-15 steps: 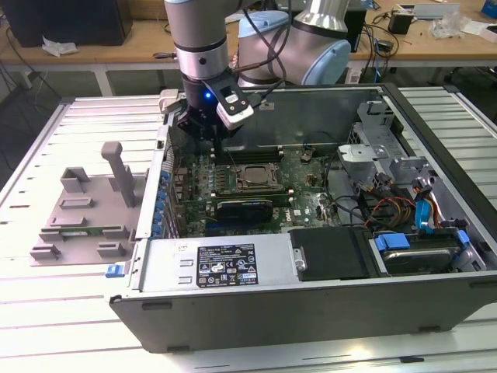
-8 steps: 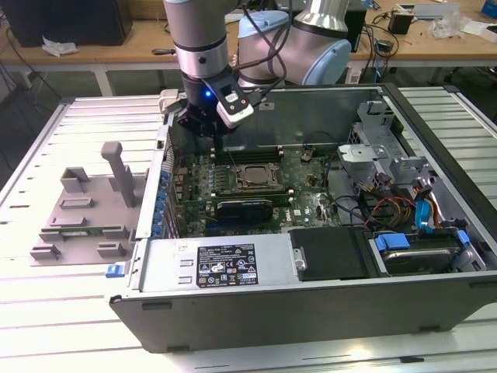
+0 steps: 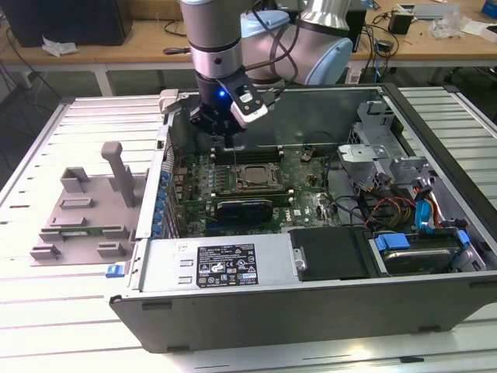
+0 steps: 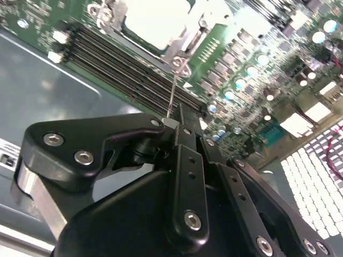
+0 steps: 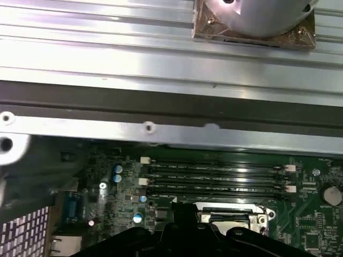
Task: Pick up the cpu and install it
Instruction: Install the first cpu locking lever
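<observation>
A green motherboard [image 3: 256, 183], pale silver cpu [image 4: 156, 21], black claw [image 4: 179, 126], grey fixture plate [image 3: 81, 214].

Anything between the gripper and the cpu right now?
Just a thin metal rod in the second wrist view. It runs from the socket frame beside the cpu up into the gripper, which looks shut on it. Nothing else visible between them.
</observation>
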